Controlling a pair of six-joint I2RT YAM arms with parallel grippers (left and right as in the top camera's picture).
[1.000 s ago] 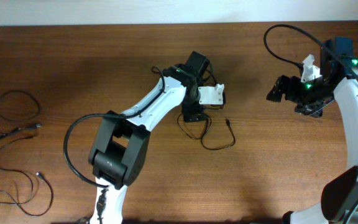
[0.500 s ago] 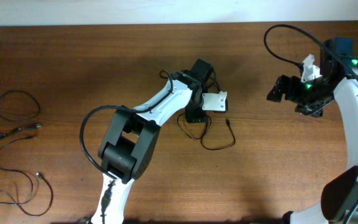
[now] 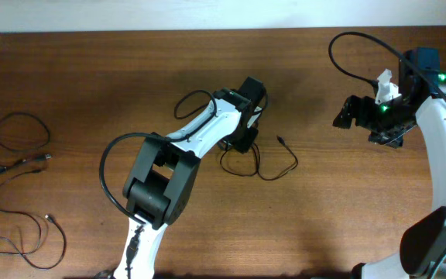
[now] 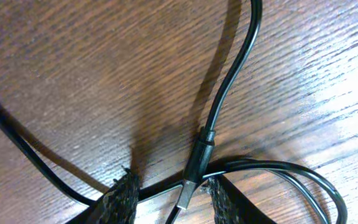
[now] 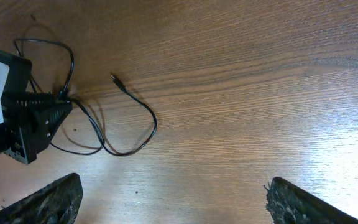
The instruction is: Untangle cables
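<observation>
Reaching to the middle of the bench, the left pincer points down at a thin black cable. Its fingers stand a little apart with the cable's plug lying between them. A gap shows beside the plug, so nothing is clamped. From there the cable runs in one loop to the far left of the pincer and in another to the right, ending in a small silvery tip on the bare wood. The right pincer hangs over the far right of the bench, well apart from the cable, spread wide and holding nothing. At the left edge lie more cables, loose on the wood.
</observation>
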